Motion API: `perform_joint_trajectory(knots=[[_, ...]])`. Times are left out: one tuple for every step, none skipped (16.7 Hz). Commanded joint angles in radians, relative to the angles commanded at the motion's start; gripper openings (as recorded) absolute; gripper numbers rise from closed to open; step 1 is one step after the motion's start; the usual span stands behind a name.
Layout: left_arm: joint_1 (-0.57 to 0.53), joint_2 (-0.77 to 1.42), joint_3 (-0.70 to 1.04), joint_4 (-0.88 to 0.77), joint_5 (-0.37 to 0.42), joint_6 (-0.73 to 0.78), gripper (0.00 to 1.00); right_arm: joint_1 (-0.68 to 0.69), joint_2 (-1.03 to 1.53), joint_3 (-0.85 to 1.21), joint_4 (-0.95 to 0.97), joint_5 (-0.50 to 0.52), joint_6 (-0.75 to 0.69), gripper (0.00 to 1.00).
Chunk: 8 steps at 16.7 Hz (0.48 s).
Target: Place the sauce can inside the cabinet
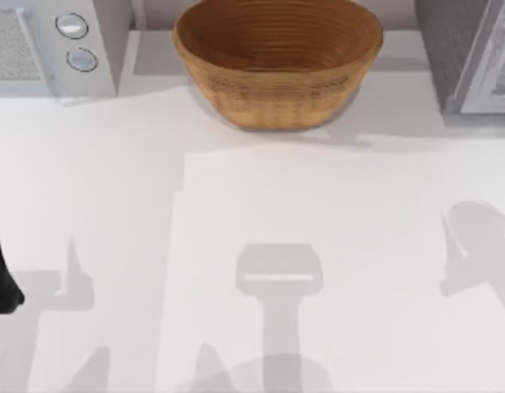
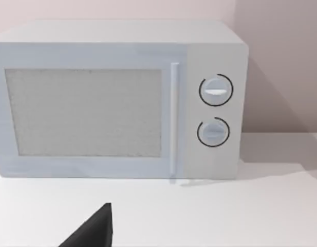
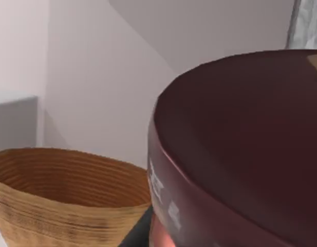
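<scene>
The sauce can (image 3: 240, 154) is pressed up close in the right wrist view, showing its dark maroon round top and a strip of label below the rim. My right gripper is shut on it, and a dark part of the gripper (image 3: 140, 229) shows at the can's side. The can is held off the table, with the woven basket beyond it. A sliver of the grey speckled cabinet (image 3: 308, 20) shows past the can. In the top view the cabinet (image 1: 469, 49) stands at the back right corner with its pale white-framed door. My left arm (image 1: 0, 278) is parked at the table's left edge.
A large woven brown basket (image 1: 277, 61) stands at the back centre, and shows again as the basket (image 3: 66, 195). A white appliance with two round dials (image 1: 51, 45) stands at the back left, facing the left wrist camera (image 2: 117, 98). The white tabletop (image 1: 260, 205) stretches in front.
</scene>
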Motion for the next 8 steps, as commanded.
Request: perform_joint_trajectory(knots=[[0.000, 0.000, 0.000, 0.000, 0.000, 0.000, 1.00, -0.010, -0.069, -0.053, -0.034, 0.059, 0.012, 0.00], [0.000, 0.000, 0.000, 0.000, 0.000, 0.000, 1.00, -0.022, -0.128, -0.101, -0.069, 0.112, 0.025, 0.00], [0.000, 0.000, 0.000, 0.000, 0.000, 0.000, 1.00, -0.035, -0.177, -0.143, -0.104, 0.156, 0.039, 0.00], [0.000, 0.000, 0.000, 0.000, 0.000, 0.000, 1.00, -0.047, -0.216, -0.179, -0.136, 0.191, 0.052, 0.00], [0.000, 0.000, 0.000, 0.000, 0.000, 0.000, 1.00, -0.058, -0.245, -0.208, -0.162, 0.217, 0.063, 0.00], [0.000, 0.000, 0.000, 0.000, 0.000, 0.000, 1.00, -0.066, -0.263, -0.226, -0.179, 0.233, 0.071, 0.00], [0.000, 0.000, 0.000, 0.000, 0.000, 0.000, 1.00, -0.070, -0.271, -0.235, -0.187, 0.241, 0.076, 0.00], [0.000, 0.000, 0.000, 0.000, 0.000, 0.000, 1.00, -0.070, -0.271, -0.235, -0.187, 0.241, 0.076, 0.00]])
